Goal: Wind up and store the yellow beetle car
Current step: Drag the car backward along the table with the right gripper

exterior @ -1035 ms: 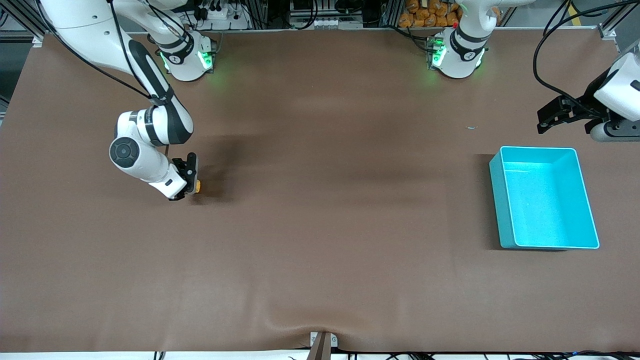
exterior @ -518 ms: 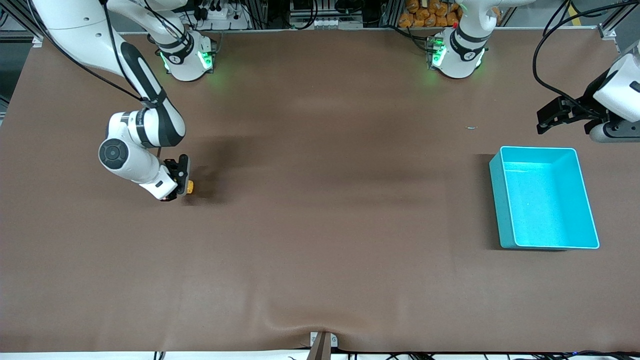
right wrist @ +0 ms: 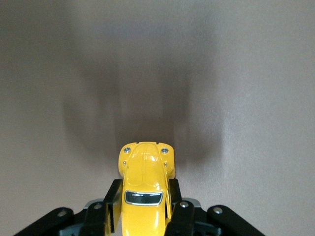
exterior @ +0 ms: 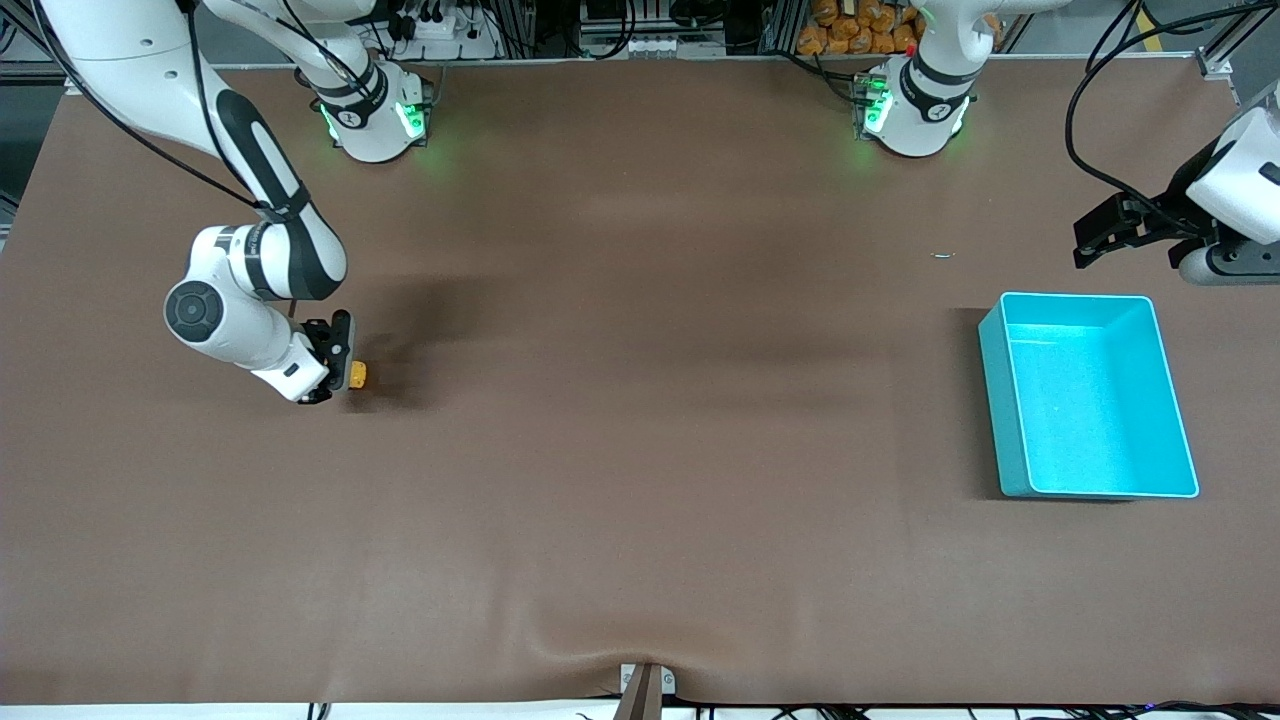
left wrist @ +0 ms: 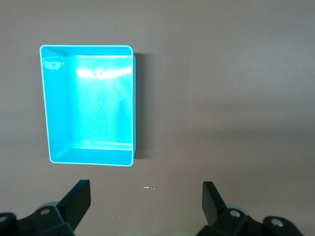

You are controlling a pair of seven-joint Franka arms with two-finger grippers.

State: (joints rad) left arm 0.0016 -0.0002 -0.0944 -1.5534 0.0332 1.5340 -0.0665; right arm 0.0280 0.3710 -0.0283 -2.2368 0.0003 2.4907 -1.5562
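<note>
**Right gripper clamped on the toy car, low at the right arm's end of the table**

We see the right gripper (exterior: 335, 365) closed on the flanks of the yellow beetle car (right wrist: 144, 189), a glossy, rounded body with a dark window. Its long axis runs out along the fingers (right wrist: 176, 209), nose pointing away from the wrist. The forearm is bent down low over the matte brown table (exterior: 640, 450). The left gripper (left wrist: 145, 196) waits spread wide and empty, near the smooth rectangular turquoise bin (exterior: 1003, 400).

yellow beetle car (right wrist: 144, 196) | clamped between right gripper (right wrist: 142, 209) fingers (right wrist: 112, 201) | nose pointing outward | over brown table (right wrist: 246, 98)
</note>
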